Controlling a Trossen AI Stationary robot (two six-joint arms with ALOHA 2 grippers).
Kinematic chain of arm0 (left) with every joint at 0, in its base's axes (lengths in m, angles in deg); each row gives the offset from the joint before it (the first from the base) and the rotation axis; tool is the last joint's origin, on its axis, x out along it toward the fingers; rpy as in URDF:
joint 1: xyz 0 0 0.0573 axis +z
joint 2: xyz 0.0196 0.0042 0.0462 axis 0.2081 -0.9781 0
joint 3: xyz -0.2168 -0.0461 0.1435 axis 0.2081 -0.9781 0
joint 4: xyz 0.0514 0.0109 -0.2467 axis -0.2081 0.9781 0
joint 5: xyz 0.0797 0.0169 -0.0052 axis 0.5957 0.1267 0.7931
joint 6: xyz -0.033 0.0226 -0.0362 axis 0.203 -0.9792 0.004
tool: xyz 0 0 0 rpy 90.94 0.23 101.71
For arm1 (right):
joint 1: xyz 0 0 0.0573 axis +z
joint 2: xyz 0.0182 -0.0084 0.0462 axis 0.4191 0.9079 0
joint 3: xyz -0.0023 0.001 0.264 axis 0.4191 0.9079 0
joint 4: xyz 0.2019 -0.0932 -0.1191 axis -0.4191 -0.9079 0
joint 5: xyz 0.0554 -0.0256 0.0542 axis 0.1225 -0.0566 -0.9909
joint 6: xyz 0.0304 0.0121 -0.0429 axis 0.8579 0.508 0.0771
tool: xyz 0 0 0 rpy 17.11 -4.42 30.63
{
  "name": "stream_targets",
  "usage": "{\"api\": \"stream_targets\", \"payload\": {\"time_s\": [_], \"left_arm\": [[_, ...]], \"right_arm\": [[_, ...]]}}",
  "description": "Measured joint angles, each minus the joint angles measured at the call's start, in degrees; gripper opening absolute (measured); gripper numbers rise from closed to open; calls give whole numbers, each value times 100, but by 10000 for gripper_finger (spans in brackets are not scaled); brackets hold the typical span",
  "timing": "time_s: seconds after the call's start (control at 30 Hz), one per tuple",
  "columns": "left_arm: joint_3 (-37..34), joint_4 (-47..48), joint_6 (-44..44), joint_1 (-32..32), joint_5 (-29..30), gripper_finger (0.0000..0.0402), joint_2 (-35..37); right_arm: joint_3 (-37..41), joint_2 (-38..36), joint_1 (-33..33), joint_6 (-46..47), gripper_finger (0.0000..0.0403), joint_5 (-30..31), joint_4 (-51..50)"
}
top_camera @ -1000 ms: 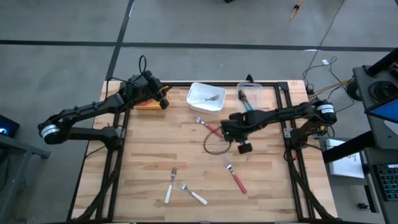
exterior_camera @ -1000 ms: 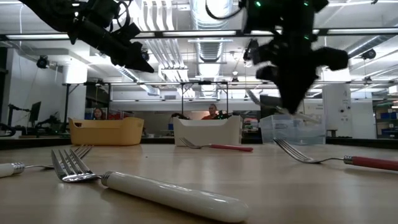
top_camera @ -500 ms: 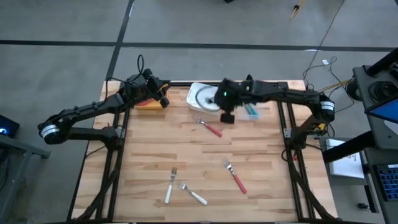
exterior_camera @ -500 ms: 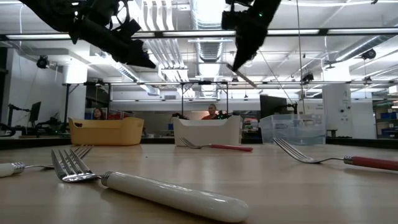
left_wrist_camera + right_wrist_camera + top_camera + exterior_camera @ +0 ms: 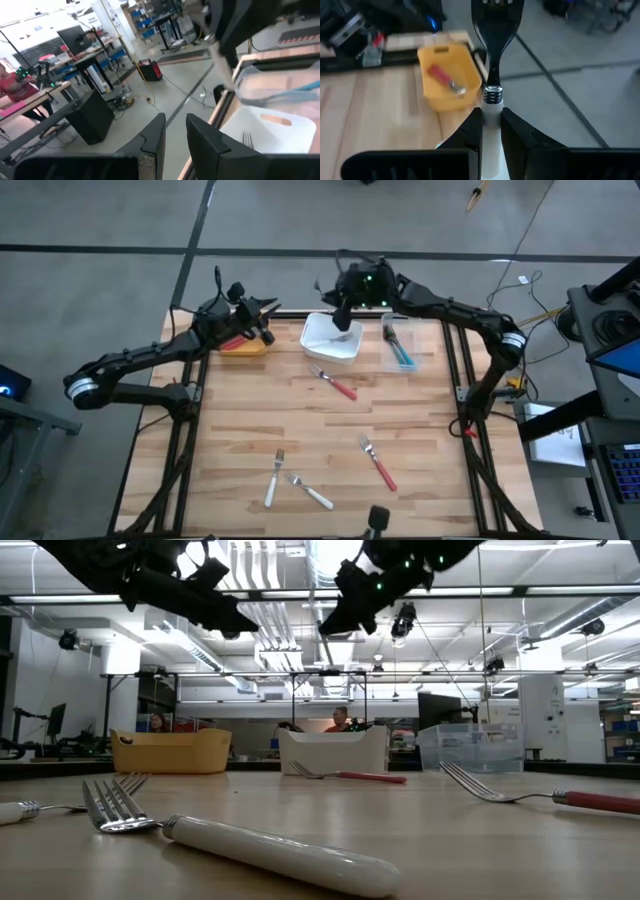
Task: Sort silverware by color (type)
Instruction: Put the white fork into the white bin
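My right gripper [image 5: 343, 298] hangs high over the far edge of the white bin [image 5: 318, 352], shut on a white-handled fork [image 5: 495, 30]. The white bin has one fork lying in it [image 5: 248, 138]. My left gripper [image 5: 262, 312] hovers open and empty above the orange bin [image 5: 240, 348], which holds a red-handled fork [image 5: 442, 77]. The clear bin [image 5: 415, 360] holds teal forks [image 5: 398, 348]. Two red-handled forks [image 5: 336, 384] [image 5: 379, 464] and two white-handled forks [image 5: 272, 480] [image 5: 311, 494] lie flat on the table. My right gripper pinches the fork's white handle [image 5: 490, 111] between its two fingers, close to the metal collar. The fork lies along the fingers, with its silver head [image 5: 496, 15] sticking out ahead of them. It is lifted clear of the table and the bins.
The three bins stand in a row along the table's far edge. The four loose forks lie in the middle and near part of the table [image 5: 450, 480]. In the low view the nearest white fork [image 5: 250, 845] fills the foreground. People sit in the room behind.
My right gripper, shut on the white-handled fork, has risen from the middle of the table and swung toward the far edge, ending above the white bin's far side. My left gripper has stayed above the orange bin.
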Motion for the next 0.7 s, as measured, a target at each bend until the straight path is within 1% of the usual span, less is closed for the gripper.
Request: {"api": "stream_targets", "payload": {"time_s": [0.1,0.23,0.33,0.43,0.57,0.63,0.7], "left_arm": [[0,-143,64,0,-2,59,-53],[2,-397,183,7,-33,59,-113],[4,-792,324,20,-377,59,-232],[4,-1396,377,20,-800,59,-471],[28,-2172,401,19,-909,59,-892],[100,-2452,403,22,-925,62,-1120],[239,-2627,424,22,-1075,70,-1366]], "right_arm": [[572,11,-183,316,34,-373,1355],[1410,-4,-210,774,34,-484,3306],[1910,19,-208,1155,34,-426,4679],[2271,80,-196,1585,34,-87,5869],[2604,155,-158,2024,34,297,6864],[2669,171,-125,2181,34,355,7103],[2700,179,-51,2219,34,557,7110]]}}
